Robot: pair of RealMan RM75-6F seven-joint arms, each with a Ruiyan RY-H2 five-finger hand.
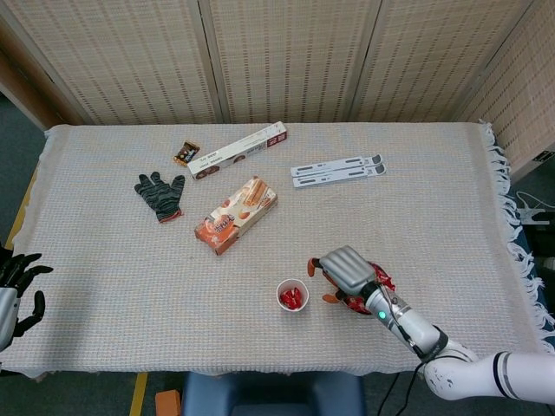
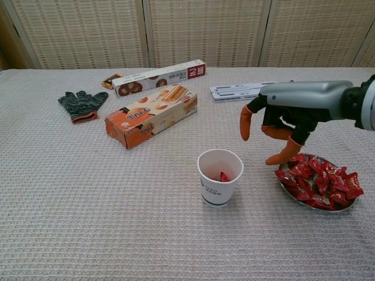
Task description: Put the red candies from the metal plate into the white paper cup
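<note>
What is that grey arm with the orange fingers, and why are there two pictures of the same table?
It is a robot with two arms ending in hands, steered by a person. One camera looks down from its head, the other looks out from its chest, so you see the same table twice. The right hand hovers open beside the metal plate of red candies, holding nothing. The white paper cup has some candy inside. The left hand waits at the table's edge, empty. Also lying on the cloth are a dark glove, an orange snack box, a long white box and a flat white bar.
</note>
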